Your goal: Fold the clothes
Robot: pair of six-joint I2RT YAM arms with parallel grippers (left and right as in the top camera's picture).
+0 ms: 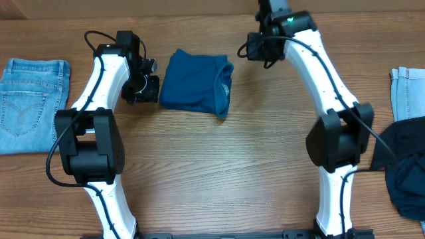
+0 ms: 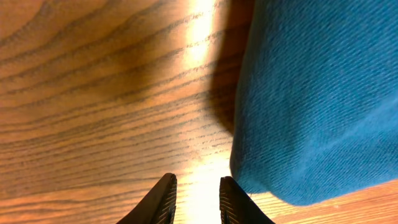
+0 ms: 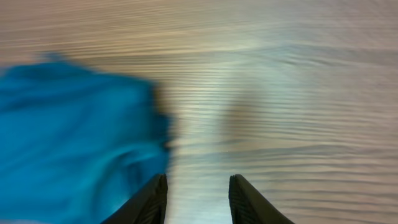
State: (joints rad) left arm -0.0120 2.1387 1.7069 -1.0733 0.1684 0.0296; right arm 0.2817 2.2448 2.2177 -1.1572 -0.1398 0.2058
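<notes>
My right gripper [image 3: 198,180] hangs open and empty, blue shirt [image 1: 196,83] just left of it; my left gripper [image 2: 196,180], barely parted, grips nothing. I'd smooth the fold gently.

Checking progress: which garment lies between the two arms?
The folded blue shirt, in the middle. The jeans lie at the far left; the pale denim and dark garment sit at the far right.

The shirt [image 1: 196,83] lies at the table's [image 1: 219,166] middle rear. Jeans [image 1: 30,103] lie far left. At far right, a garment [image 1: 408,93] lies behind a heap [image 1: 406,174].
</notes>
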